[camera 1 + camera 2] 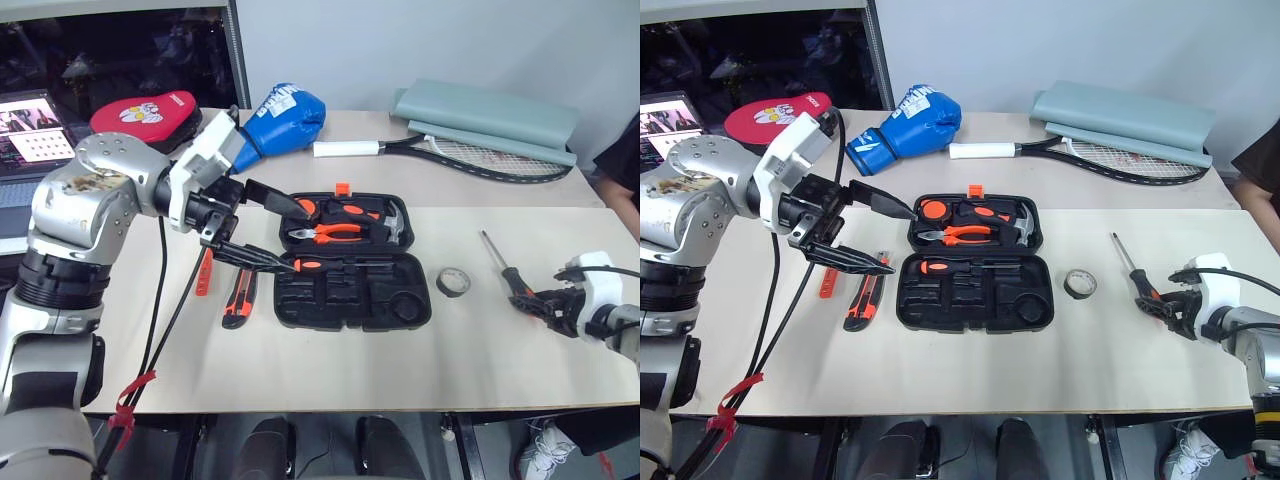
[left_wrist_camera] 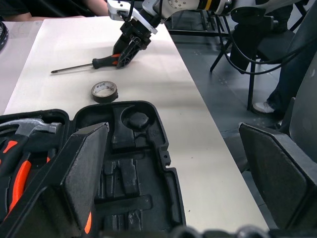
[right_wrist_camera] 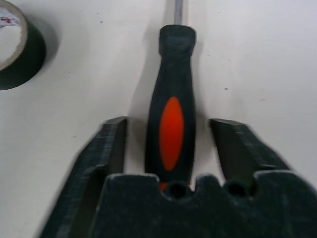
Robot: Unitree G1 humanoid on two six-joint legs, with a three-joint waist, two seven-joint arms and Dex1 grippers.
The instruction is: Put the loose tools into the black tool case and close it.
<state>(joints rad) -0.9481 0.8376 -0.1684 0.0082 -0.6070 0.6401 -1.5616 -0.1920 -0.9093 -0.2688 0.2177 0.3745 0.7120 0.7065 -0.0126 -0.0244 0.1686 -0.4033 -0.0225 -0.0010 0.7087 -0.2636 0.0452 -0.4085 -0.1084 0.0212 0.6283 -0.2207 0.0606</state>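
Observation:
The black tool case (image 1: 415, 310) lies open mid-table with pliers, a hammer and one orange-and-black screwdriver (image 1: 322, 265) inside. My left gripper (image 1: 303, 241) hovers open over the case's left part, its lower fingertip beside that screwdriver's handle. To the left of the case lie the utility knife (image 1: 238, 300) and the red tester screwdriver (image 1: 205, 272). The tape roll (image 1: 453, 283) sits right of the case. Further right lies a second screwdriver (image 3: 172, 119). My right gripper (image 3: 171, 124) is open and straddles its handle, with a gap on each side.
A tennis racket (image 1: 470, 155), a grey cover (image 1: 485, 115), a blue boxing glove (image 1: 285, 115) and a red punch pad (image 1: 145, 112) lie along the back. A laptop (image 1: 30, 130) stands at far left. A person (image 1: 625, 175) is at the right edge.

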